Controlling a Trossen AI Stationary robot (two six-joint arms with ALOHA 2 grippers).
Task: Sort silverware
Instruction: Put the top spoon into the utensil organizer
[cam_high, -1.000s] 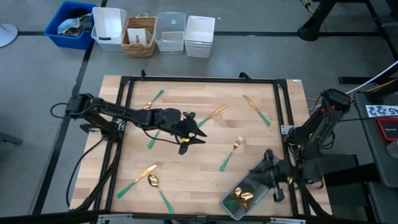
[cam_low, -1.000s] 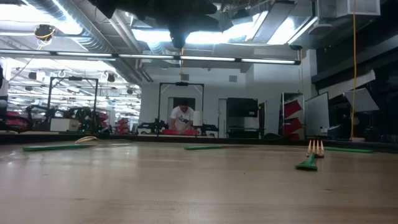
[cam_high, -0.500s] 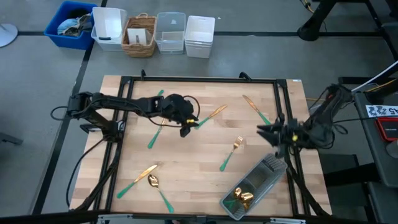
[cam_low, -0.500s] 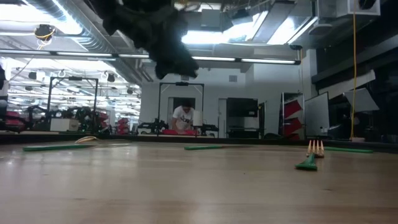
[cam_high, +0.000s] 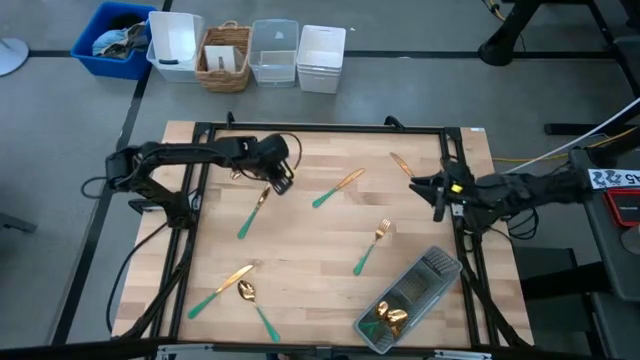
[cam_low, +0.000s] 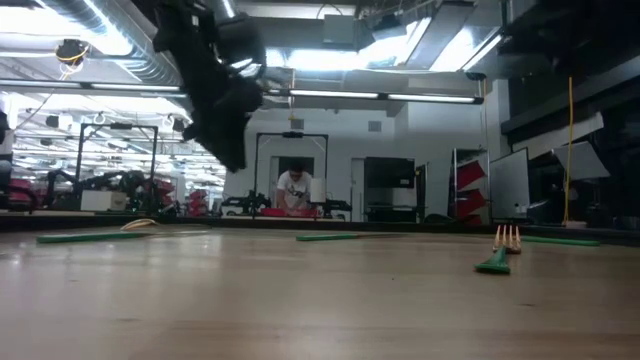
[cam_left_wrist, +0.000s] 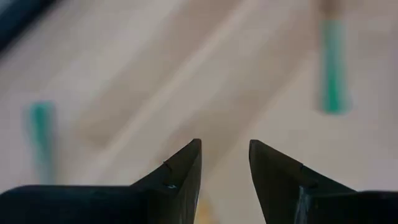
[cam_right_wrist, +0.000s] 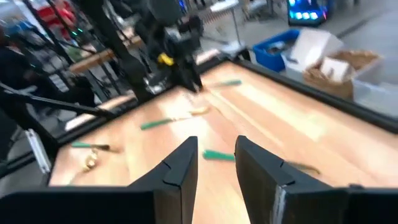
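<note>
Silverware with gold heads and teal handles lies scattered flat on the wooden table (cam_high: 300, 260). One piece (cam_high: 252, 212) and another (cam_high: 338, 187) lie near my left gripper (cam_high: 282, 184), and a knife (cam_high: 402, 164) and a fork (cam_high: 372, 245) toward the right. Two more pieces (cam_high: 222, 288) (cam_high: 256, 303) lie at the near left. My left gripper (cam_left_wrist: 225, 155) hovers open over the far left of the table, tipped down, nothing between its fingers. My right gripper (cam_high: 428, 192) (cam_right_wrist: 216, 149) stands open over the right edge, pointing left, empty.
A clear plastic tray (cam_high: 432, 268) lies slanted at the near right corner with gold-headed pieces (cam_high: 385, 318) in its near end. A black frame (cam_high: 320, 128) borders the table. Bins and a basket (cam_high: 225, 55) stand on the floor beyond the far edge.
My left gripper has swung from the table's middle toward the far left and tipped downward. My right gripper has gone from over the tray at the near right toward the far edge along the table's right side, turning to point left.
</note>
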